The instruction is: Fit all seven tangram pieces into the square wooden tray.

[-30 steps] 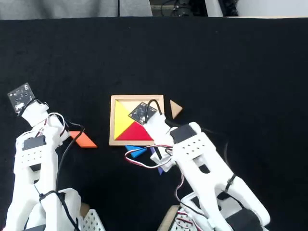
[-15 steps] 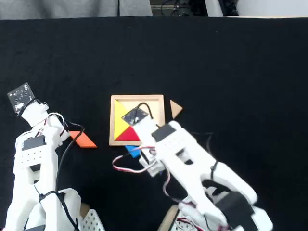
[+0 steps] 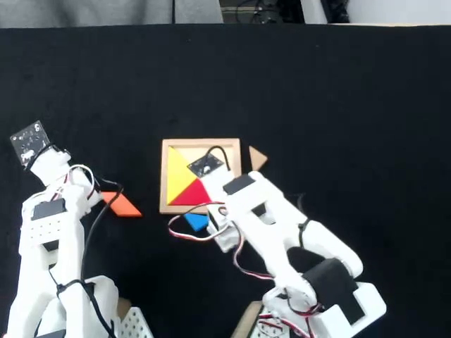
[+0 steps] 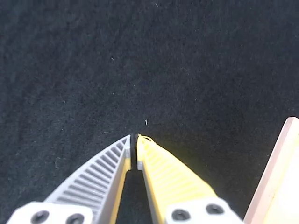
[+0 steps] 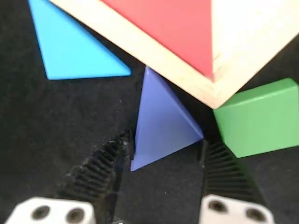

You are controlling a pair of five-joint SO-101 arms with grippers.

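Inside tray [image 3: 164,176]: yellow triangle [image 3: 176,176], red triangle [image 3: 192,196], making two; five more outside. Right fingers [image 5: 93,172] open astride violet triangle [image 5: 161,121]; left fingers [image 4: 163,172] closed.

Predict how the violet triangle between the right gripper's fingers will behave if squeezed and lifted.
The violet triangle looks flat and rigid, so it should stay stiff and probably light. Its slanted edges face the fingers at an angle, so it may twist or slip out. Its tip lies by the tray rim, which might snag it.
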